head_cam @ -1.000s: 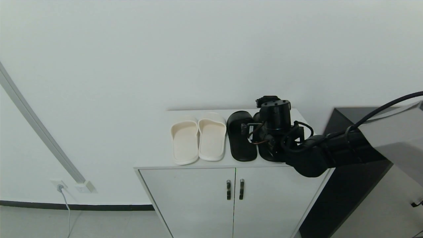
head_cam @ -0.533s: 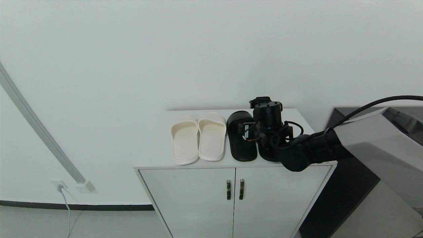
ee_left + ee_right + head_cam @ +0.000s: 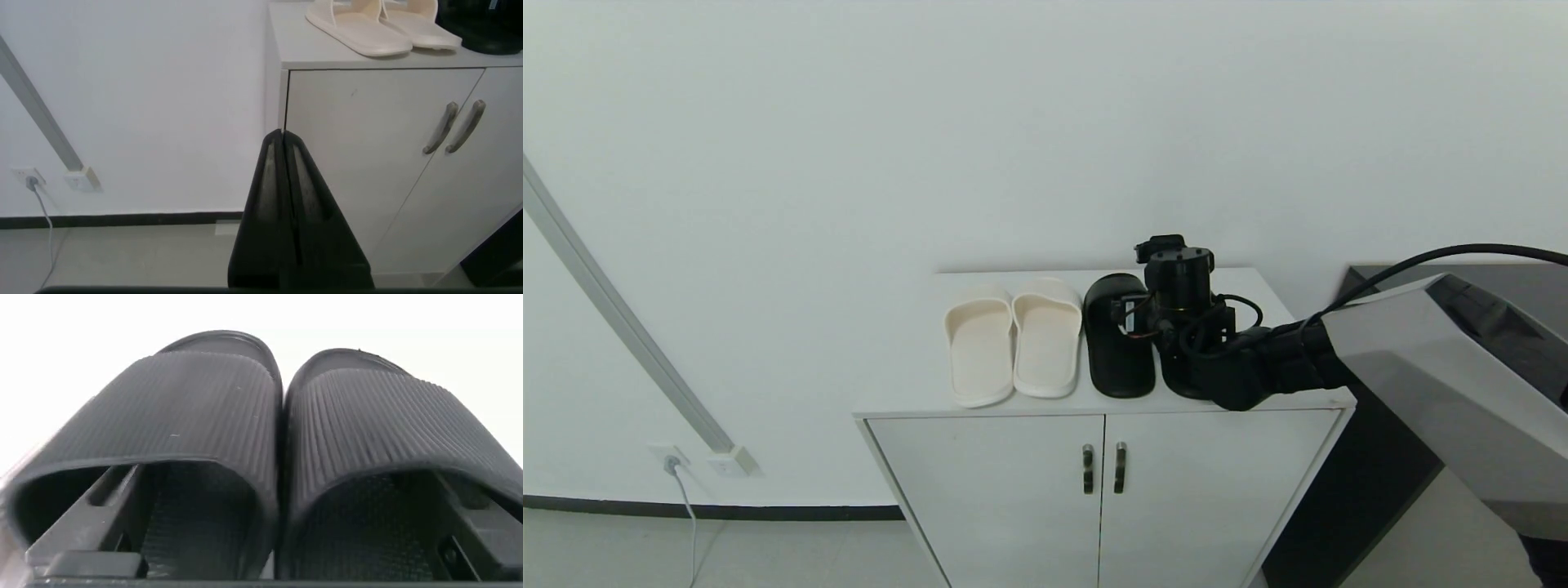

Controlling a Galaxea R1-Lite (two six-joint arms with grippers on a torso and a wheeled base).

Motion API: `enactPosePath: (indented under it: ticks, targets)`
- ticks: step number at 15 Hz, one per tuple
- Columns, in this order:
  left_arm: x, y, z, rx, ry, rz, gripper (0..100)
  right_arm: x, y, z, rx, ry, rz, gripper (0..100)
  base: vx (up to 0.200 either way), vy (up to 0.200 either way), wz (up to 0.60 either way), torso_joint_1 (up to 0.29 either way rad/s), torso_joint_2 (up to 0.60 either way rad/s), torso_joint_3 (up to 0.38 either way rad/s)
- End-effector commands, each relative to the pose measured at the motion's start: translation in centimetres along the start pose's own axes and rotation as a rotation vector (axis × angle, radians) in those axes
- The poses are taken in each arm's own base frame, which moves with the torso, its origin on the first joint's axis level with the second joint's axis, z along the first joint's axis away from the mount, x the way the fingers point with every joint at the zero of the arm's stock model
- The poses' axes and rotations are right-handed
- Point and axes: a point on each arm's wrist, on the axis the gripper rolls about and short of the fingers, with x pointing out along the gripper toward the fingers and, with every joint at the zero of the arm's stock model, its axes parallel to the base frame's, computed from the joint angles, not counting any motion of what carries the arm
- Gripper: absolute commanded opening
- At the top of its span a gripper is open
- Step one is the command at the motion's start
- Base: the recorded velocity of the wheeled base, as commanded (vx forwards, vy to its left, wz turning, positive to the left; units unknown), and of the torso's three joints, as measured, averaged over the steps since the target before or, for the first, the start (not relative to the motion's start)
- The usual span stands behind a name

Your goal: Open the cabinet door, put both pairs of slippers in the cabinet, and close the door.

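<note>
A plain white wall (image 3: pixel 1045 122) backs everything, with a grey conduit strip (image 3: pixel 621 318) running at a slant down its left side to a socket (image 3: pixel 670 459) near the floor, a cable plugged into it. Against the wall stands the white cabinet (image 3: pixel 903 396), its two doors (image 3: pixel 996 498) shut and their dark handles (image 3: pixel 1087 468) side by side at the middle seam. Both pairs sit on the cabinet top, toes to the wall: the white slippers (image 3: pixel 982 347) towards the left, the black slippers (image 3: pixel 1121 343) just beside them on the right, the pairs touching or nearly so. The right arm stretches in over the cabinet's right end, covering much of the right-hand black slipper. From its wrist, the right gripper (image 3: pixel 286 510) is pushed into the heel ends of the black pair, its fingers (image 3: pixel 90 523) spread apart, one under each ribbed strap, with the slippers' adjoining sides between them. The left gripper (image 3: pixel 283 143) hangs low in front of the cabinet's left side, well apart from it, with its fingers pressed flat together on nothing.
</note>
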Motion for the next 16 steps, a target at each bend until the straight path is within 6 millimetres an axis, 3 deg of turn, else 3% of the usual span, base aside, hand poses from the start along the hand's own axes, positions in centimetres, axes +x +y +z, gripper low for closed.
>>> enactPosePath:
  ticks: [1, 2, 7, 9, 12, 16]
  targets:
    - [0.0, 0.0, 0.0, 0.0, 0.0, 0.001, 0, 0.4, -0.5, 0.0, 0.002, 0.0, -0.011, 100, 0.0, 0.0, 0.0, 0.0, 0.0, 0.0]
    - [0.0, 0.0, 0.0, 0.0, 0.0, 0.001, 0, 0.5, -0.6, 0.2, 0.005, -0.005, -0.013, 0, 0.0, 0.0, 0.0, 0.0, 0.0, 0.0]
    - [0.0, 0.0, 0.0, 0.0, 0.0, 0.001, 0, 0.2, -0.6, 0.3, 0.006, -0.007, -0.012, 0, 0.0, 0.0, 0.0, 0.0, 0.0, 0.0]
    - [0.0, 0.0, 0.0, 0.001, 0.0, 0.001, 0, -0.8, -0.7, 0.8, 0.003, -0.004, -0.007, 0, 0.0, 0.0, 0.0, 0.0, 0.0, 0.0]
    - [0.0, 0.0, 0.0, 0.001, 0.001, 0.001, 0, -3.9, -0.6, 2.0, -0.004, 0.0, 0.026, 0, 0.0, 0.0, 0.0, 0.0, 0.0, 0.0]
    - [0.0, 0.0, 0.0, 0.0, -0.002, 0.001, 0, -10.6, -1.6, 3.2, -0.017, 0.01, 0.113, 0, 0.0, 0.0, 0.0, 0.0, 0.0, 0.0]
